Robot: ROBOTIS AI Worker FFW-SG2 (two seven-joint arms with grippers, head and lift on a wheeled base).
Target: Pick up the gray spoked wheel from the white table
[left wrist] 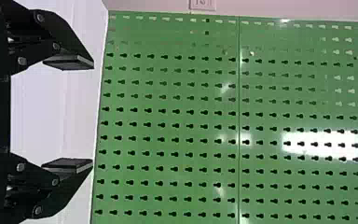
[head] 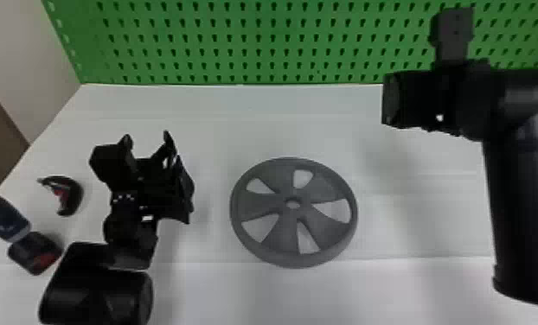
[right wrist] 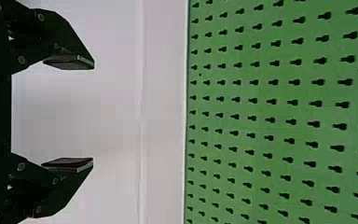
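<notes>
The gray spoked wheel (head: 277,233) lies flat on the white table (head: 246,125), near the middle of the head view. To its left, my left gripper (head: 148,140) is held over the table, its fingers apart with nothing between them. The same left gripper (left wrist: 92,115) stands open in its own wrist view. On the right of the head view, beyond the wheel's right rim, is my right gripper (head: 389,99). In the right wrist view, the right gripper (right wrist: 93,115) has its two fingers spread wide and holds nothing. Neither gripper touches the wheel.
A green pegboard (head: 238,41) rises along the table's back edge. At the far left lie a dark blue and red tool (head: 6,220) and a small dark curved object with red parts (head: 71,194), both to the left of the left arm.
</notes>
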